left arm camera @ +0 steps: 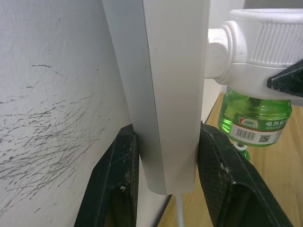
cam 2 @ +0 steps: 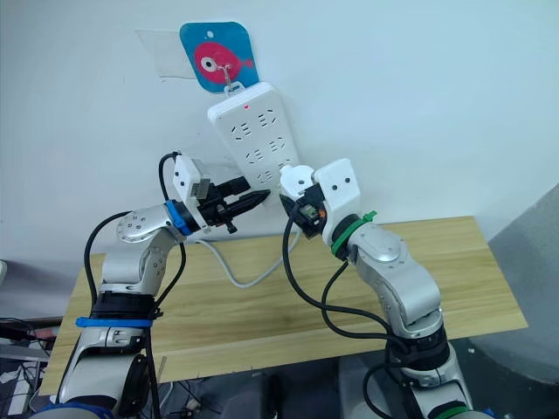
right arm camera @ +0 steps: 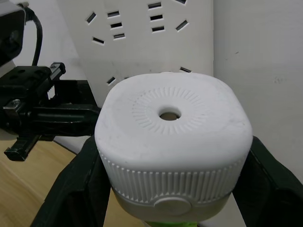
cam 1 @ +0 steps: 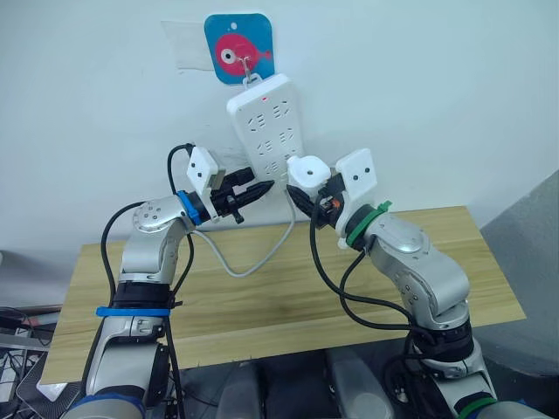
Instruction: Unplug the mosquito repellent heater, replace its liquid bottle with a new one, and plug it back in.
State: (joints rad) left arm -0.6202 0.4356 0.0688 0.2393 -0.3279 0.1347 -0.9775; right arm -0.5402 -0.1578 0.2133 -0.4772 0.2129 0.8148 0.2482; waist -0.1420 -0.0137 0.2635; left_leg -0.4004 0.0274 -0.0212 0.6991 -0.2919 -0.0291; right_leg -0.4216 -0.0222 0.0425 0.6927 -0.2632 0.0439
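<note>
The mosquito repellent heater (right arm camera: 173,142), a white rounded unit with a ribbed collar and a dark centre hole, sits plugged into the lower end of a long white power strip (cam 1: 265,122) hanging on the wall. The right gripper (cam 1: 307,194) clasps it, one black finger (right arm camera: 71,189) pressed to each side of its body; in the head views the gripper hides most of the heater's underside. A green liquid bottle (left arm camera: 255,120) with a printed label hangs beneath the heater, its base in sight above the left gripper's right-hand finger (left arm camera: 232,184) in the left wrist view. The left gripper (cam 1: 258,189) pinches the strip's lower edge, its two fingers closed narrowly against the strip's front and back faces. The strip hangs from a hook on a blue plaque with a pink fish (cam 1: 239,47), a red light near its top; its grey cable (cam 1: 253,257) loops down over the wooden table (cam 1: 489,262). The wall (left arm camera: 47,94) beside the strip shows dark scuff marks.
</note>
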